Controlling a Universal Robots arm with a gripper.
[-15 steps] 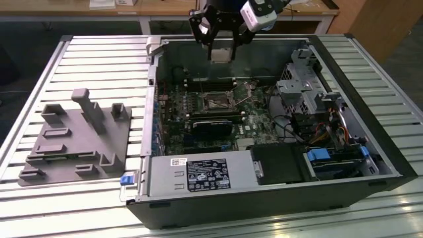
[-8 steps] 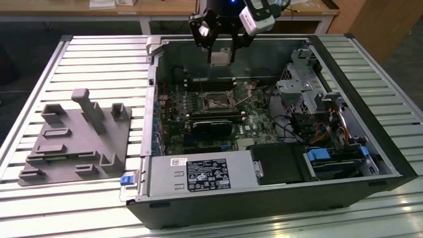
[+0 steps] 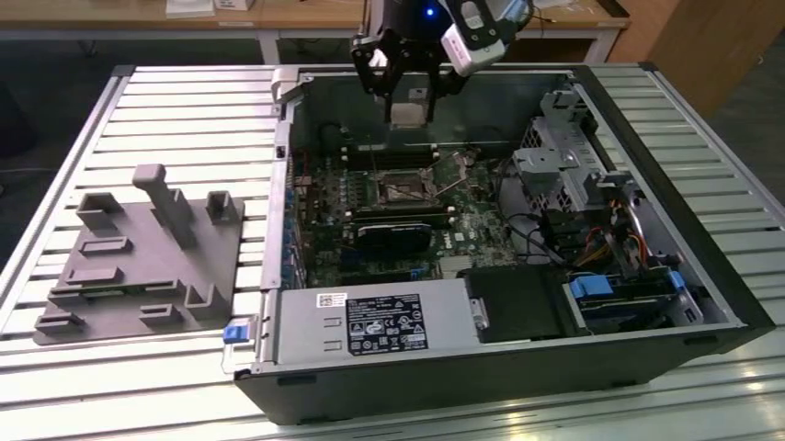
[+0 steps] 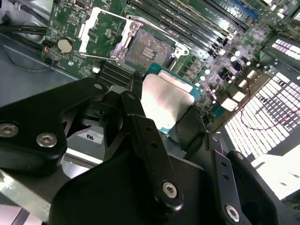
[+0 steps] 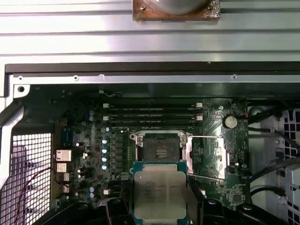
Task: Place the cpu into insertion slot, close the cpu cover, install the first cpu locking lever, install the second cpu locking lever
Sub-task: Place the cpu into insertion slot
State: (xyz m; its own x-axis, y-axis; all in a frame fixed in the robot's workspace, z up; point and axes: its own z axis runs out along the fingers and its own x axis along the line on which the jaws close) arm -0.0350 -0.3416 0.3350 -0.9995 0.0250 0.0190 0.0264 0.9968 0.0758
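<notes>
Off to the exterior view's left, well away from the fingers, a grey fixture block (image 3: 135, 262) lay on the slatted table (image 3: 184, 92). Further right, over the open computer case (image 3: 718, 276), the gripper (image 3: 409, 108) hung with its fingers (image 4: 143, 136) clamped on two opposite edges of the cpu (image 4: 166, 101), silver face showing. Beyond the fingertips, apart from the chip, the insertion slot (image 5: 161, 149) sat bare, the cpu cover (image 5: 191, 157) standing open beside it.
</notes>
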